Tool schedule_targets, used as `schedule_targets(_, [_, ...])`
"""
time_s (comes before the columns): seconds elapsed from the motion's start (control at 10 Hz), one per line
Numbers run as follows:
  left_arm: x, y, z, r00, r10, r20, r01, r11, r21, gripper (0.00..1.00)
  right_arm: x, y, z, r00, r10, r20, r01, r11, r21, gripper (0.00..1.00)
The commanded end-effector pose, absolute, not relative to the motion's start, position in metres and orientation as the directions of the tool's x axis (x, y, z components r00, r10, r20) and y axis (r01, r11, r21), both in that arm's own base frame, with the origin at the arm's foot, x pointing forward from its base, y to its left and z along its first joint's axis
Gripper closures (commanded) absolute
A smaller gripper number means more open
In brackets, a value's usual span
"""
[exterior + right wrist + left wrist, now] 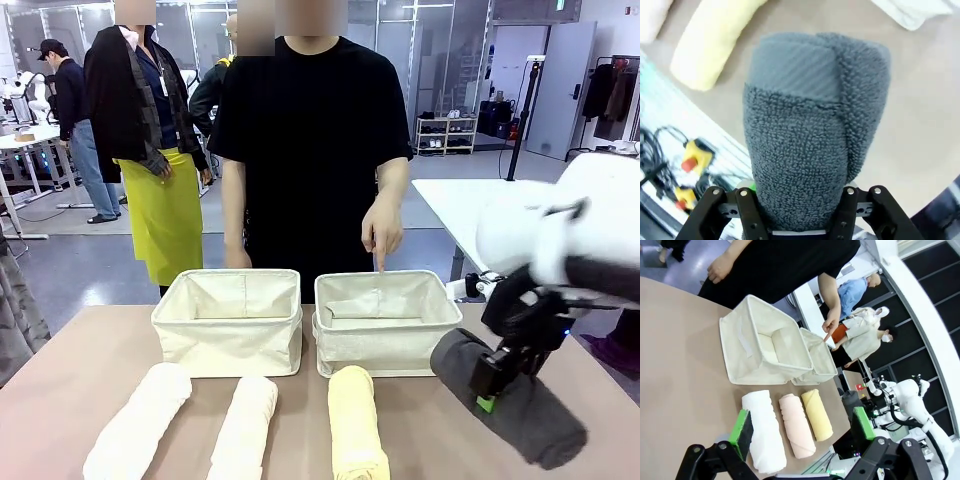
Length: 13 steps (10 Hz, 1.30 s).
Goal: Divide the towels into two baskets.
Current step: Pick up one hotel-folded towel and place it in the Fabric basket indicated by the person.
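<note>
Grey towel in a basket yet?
No, the grey towel is above the table beside the right basket, with the right gripper holding it between its jaws.

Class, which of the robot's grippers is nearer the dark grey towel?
Right. The right gripper grips the grey towel itself; the left gripper hovers open by the white towel at the row's opposite end.

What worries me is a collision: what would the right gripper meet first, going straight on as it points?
The dark grey towel: it lies straight ahead of the right gripper, seemingly between its fingers, with the table beneath.
</note>
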<state>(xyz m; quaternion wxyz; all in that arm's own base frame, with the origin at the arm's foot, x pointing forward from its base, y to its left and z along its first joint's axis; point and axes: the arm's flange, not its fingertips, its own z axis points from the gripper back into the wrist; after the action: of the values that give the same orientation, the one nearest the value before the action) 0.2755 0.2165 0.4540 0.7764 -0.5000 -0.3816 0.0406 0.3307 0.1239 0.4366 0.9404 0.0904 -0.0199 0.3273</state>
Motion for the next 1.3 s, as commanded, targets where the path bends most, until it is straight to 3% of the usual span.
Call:
schedule_targets(0.0, [0.275, 0.217, 0.454, 0.705, 0.446, 0.552, 0.321, 0.493, -0.808, 0.00, 0.312, 0.142, 0.475, 0.629, 0.771, 0.098, -0.775, 0.612, 0.157, 0.58])
schedule_targets(0.2, [0.275, 0.217, 0.454, 0.705, 0.446, 0.552, 0.321, 0.493, -0.808, 0.00, 0.311, 0.149, 0.479, 0.603, 0.790, 0.112, -0.797, 0.589, 0.138, 0.58])
schedule_targets(0.3, [0.275, 0.217, 0.454, 0.705, 0.446, 0.552, 0.321, 0.493, -0.808, 0.00, 0.306, 0.149, 0.479, 0.610, 0.773, 0.178, -0.793, 0.590, 0.153, 0.58])
schedule_targets(0.4, [0.275, 0.217, 0.454, 0.705, 0.446, 0.552, 0.321, 0.493, -0.808, 0.00, 0.314, 0.147, 0.474, 0.599, 0.794, 0.101, -0.799, 0.585, 0.138, 0.58])
schedule_targets(0.8, [0.275, 0.217, 0.454, 0.705, 0.446, 0.552, 0.321, 0.493, -0.808, 0.00, 0.313, 0.146, 0.474, 0.579, 0.808, 0.111, -0.813, 0.562, 0.154, 0.58])
schedule_targets(0.9, [0.275, 0.217, 0.454, 0.705, 0.446, 0.552, 0.321, 0.493, -0.808, 0.00, 0.322, 0.155, 0.484, 0.469, 0.878, 0.091, -0.883, 0.469, 0.028, 0.58])
schedule_targets(1.2, [0.275, 0.217, 0.454, 0.705, 0.446, 0.552, 0.321, 0.493, -0.808, 0.00, 0.405, 0.187, 0.517, 0.129, 0.991, 0.038, -0.989, 0.132, -0.067, 0.58])
